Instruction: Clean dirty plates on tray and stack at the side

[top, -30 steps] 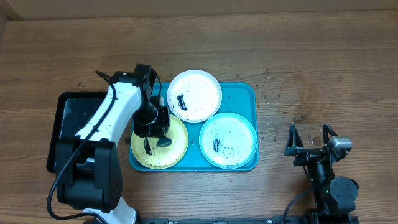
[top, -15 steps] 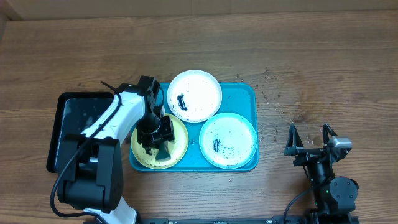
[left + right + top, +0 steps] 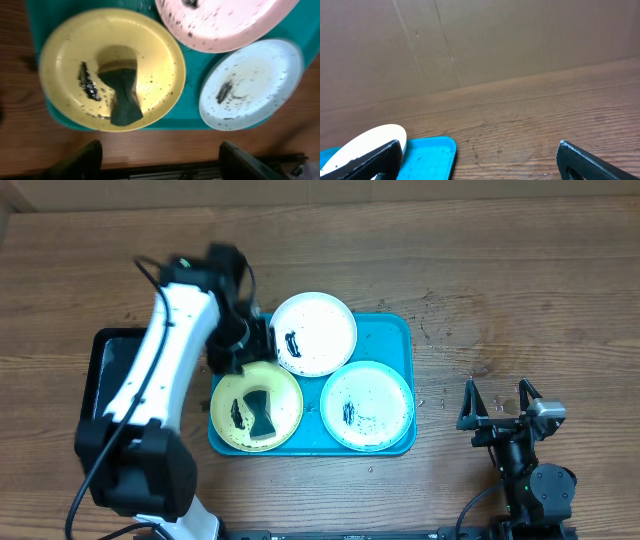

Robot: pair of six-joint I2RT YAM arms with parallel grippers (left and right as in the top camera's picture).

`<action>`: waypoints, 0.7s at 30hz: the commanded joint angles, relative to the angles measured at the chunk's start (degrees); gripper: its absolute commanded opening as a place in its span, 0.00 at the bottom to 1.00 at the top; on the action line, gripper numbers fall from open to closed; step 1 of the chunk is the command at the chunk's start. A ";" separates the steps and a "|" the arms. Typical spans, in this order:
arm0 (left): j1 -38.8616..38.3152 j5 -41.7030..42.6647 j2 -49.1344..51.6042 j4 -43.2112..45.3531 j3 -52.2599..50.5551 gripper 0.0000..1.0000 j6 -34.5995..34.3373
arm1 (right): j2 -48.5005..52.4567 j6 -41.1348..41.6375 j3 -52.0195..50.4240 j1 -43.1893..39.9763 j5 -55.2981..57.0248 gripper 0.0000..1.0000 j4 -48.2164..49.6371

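Three dirty plates lie on the turquoise tray (image 3: 395, 330): a yellow-green plate (image 3: 285, 395), a white plate (image 3: 320, 320) and a pale mint plate (image 3: 380, 395). A dark sponge (image 3: 260, 413) rests on the yellow-green plate beside a black smear. My left gripper (image 3: 245, 348) hangs open above the tray's back left, apart from the sponge. In the left wrist view the sponge (image 3: 122, 90) lies on the yellow-green plate (image 3: 65, 45), with the open gripper (image 3: 162, 165) empty below it. My right gripper (image 3: 497, 406) stands open to the right of the tray, nothing between its fingers (image 3: 592, 162).
A glossy black tray (image 3: 100, 350) sits just left of the turquoise tray, partly under my left arm. Dark specks dot the wooden table (image 3: 450, 330) to the right of the tray. A brown cardboard wall (image 3: 480, 40) backs the table.
My left gripper has opened, left the sponge lying on the yellow-green plate, and lifted up and towards the back. The right arm has not moved.
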 commanded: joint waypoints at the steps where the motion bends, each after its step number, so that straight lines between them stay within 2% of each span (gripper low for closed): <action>1: 3.72 -4.61 -0.26 -4.63 10.95 1.00 0.22 | -0.57 -0.42 -0.59 -0.20 0.57 1.00 0.39; 5: 10.73 -4.52 -1.22 -9.49 19.04 1.00 0.57 | -0.57 -0.42 -0.59 -0.20 0.57 1.00 0.39; 12: 20.31 -5.20 -3.23 -9.46 18.95 1.00 1.05 | -0.55 -0.31 -0.59 -0.20 0.55 1.00 0.50; 14: 22.01 -5.18 -3.23 -9.46 18.38 1.00 2.19 | -0.55 2.32 -0.59 -0.20 -1.53 1.00 2.40; 18: 23.19 -4.07 -3.17 -9.46 18.14 1.00 1.97 | -0.55 22.75 -0.59 -0.15 -19.74 1.00 6.97; 21: 23.15 -4.04 -3.17 -9.46 18.14 1.00 1.97 | -0.55 41.18 -0.59 -0.15 -27.23 1.00 13.46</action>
